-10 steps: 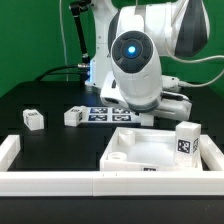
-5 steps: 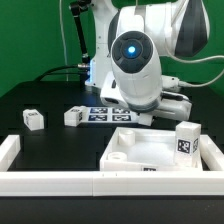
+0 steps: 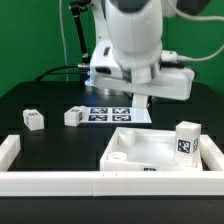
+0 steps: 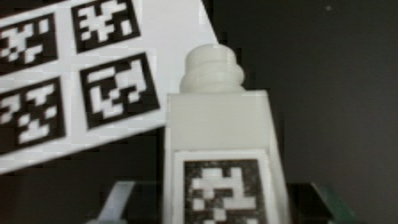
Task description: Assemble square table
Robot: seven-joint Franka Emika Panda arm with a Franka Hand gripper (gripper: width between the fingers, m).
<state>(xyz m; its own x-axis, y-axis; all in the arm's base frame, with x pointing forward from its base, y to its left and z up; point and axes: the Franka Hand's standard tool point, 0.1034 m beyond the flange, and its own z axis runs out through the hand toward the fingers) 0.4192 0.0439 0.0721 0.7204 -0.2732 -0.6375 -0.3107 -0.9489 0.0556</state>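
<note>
- The gripper (image 4: 214, 202) is clamped on a white table leg, the held leg (image 4: 217, 135). In the wrist view a dark finger shows on either side of its tagged face, and its stepped screw tip (image 4: 210, 68) points away from the camera.
- Behind the held leg in the wrist view lies the marker board (image 4: 80, 70), so the leg seems to hang over that part of the table, clear of the surface. The exterior view partly hides the fingers behind the wrist housing, so the height is a guess.
- The step in hand looks like carrying a freshly grasped leg to the tabletop (image 3: 150, 152), which lies flat inside the U-shaped rail (image 3: 50, 181), near the front of the exterior view.
- The next move calls for bringing the screw tip over a round corner socket (image 3: 118, 156), with the leg square to the slab, then lowering and twisting it in.
- Three more legs wait. An upright leg (image 3: 187, 140) stands at the slab's edge on the exterior view's right. Two loose legs (image 3: 33, 119) (image 3: 73, 116) lie on the black table to the exterior view's left.
- Compared with half a second ago, the arm has risen and turned. The blue-lit joint that faced the camera is gone from view, and more of the marker board (image 3: 112, 113) is uncovered. The slab and the other legs have not moved.
</note>
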